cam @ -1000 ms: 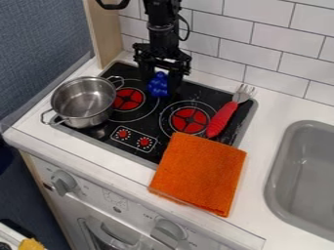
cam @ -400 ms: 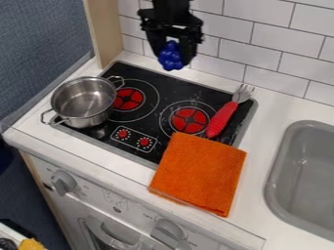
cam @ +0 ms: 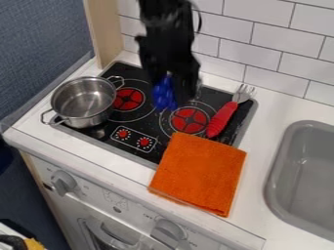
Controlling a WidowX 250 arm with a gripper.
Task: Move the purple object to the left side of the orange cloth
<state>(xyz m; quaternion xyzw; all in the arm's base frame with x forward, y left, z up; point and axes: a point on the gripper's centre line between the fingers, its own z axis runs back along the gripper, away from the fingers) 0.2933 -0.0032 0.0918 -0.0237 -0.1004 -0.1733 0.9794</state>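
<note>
My gripper (cam: 171,93) hangs over the middle of the stove, shut on a blue-purple object (cam: 163,93) shaped like a bunch of grapes. The object is held above the black stovetop, left of and behind the right burner. Nearer the front lies the folded orange cloth (cam: 199,173), partly on the stove's front edge and partly on the white counter. Gripper and object are behind the cloth and apart from it.
A steel pot (cam: 85,102) stands at the stove's left. A red-handled fork (cam: 223,117) lies along the stove's right side. The grey sink (cam: 306,171) is at the right, and a tiled wall (cam: 274,39) rises behind.
Holding the object throughout, my gripper first rose from the back of the stove, then came forward toward the cloth. Pot, fork and cloth have stayed in place.
</note>
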